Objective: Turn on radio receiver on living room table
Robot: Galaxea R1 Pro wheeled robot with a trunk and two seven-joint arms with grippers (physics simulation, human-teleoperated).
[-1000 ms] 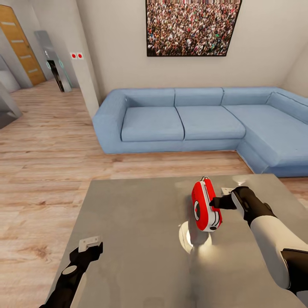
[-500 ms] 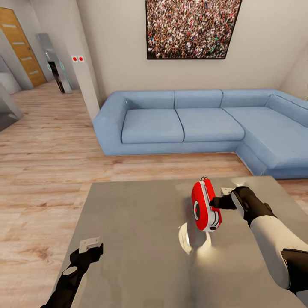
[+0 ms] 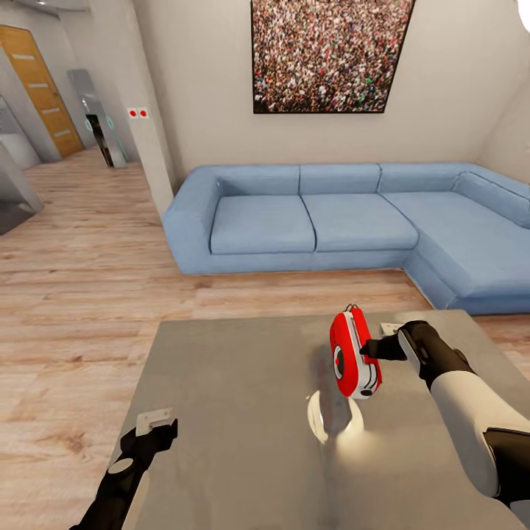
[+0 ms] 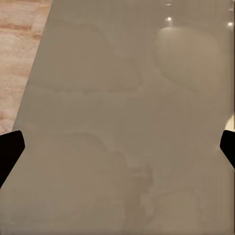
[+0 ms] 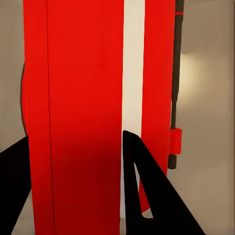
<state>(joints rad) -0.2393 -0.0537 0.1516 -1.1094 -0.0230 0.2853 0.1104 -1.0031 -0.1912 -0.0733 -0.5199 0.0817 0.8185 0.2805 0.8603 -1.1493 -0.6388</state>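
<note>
Right hand (image 3: 374, 347) pinching the radio receiver (image 3: 353, 353) by its edge, lifted clear above the glossy surface (image 3: 221, 383). Thin grip near the white band, as far as seen; could twist or slip and drop when pressed. Left hand (image 3: 156, 425) spread, idle low over the surface's near corner.

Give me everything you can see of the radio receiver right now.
The radio receiver is a small, flat, rounded red gadget with a white edge band, a round dial on its face and a thin wire loop on top. It looks like glossy plastic. It stands on edge, lifted above the table, held from its right side by the right tool.
</note>
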